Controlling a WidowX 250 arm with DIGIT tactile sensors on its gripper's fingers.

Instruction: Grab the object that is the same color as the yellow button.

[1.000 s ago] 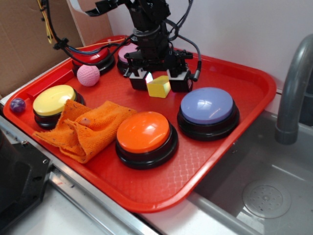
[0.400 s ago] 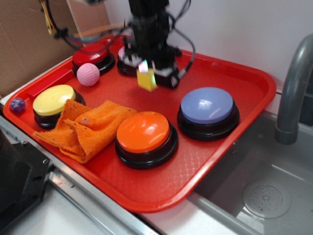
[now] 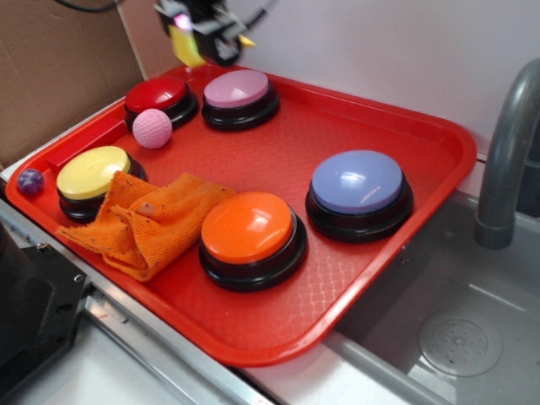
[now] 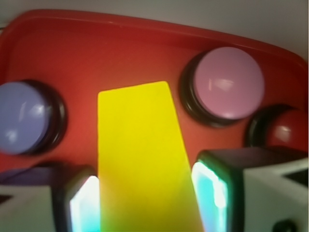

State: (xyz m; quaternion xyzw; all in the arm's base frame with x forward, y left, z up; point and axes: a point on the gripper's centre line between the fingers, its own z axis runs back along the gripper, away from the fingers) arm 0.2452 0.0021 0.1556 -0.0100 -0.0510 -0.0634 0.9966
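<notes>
My gripper (image 3: 198, 38) is raised high above the back left of the red tray (image 3: 405, 126), near the top edge of the exterior view, blurred. It is shut on the small yellow block (image 3: 187, 49). In the wrist view the yellow block (image 4: 142, 154) fills the middle between my two fingers (image 4: 212, 193), far above the tray. The pale-yellow dome button (image 3: 91, 173) with a black base stands at the tray's left side, partly under an orange cloth (image 3: 148, 221).
On the tray stand a red button (image 3: 158, 96), a pink button (image 3: 239, 89), a purple-blue button (image 3: 358, 183) and an orange button (image 3: 248, 228). A pink ball (image 3: 153, 128) lies by the red button. A small purple ball (image 3: 30, 180) sits just inside the tray's left edge. A sink and grey faucet (image 3: 506, 143) are at right.
My gripper closed on the yellow block on the tray, then lifted it up and to the back left, well above the buttons.
</notes>
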